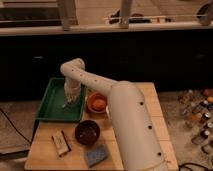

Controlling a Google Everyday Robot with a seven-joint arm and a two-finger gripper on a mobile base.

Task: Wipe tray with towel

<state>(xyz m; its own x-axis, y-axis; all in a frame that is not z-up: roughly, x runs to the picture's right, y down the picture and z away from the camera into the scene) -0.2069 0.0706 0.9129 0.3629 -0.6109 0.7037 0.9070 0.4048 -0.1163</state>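
A green tray (50, 107) sits on the left part of the wooden table (150, 100). My white arm reaches from the front right over the table and bends down into the tray. My gripper (68, 101) is down inside the tray, right of its middle, with a pale towel (66, 104) under it against the tray floor. The arm's wrist hides most of the towel.
An orange bowl (97, 103) holding something round stands just right of the tray. A dark brown bowl (87, 132) is in front of the tray. A snack bar (61, 143) and a blue sponge (95, 155) lie near the front edge. Bottles (200, 107) stand on the floor at right.
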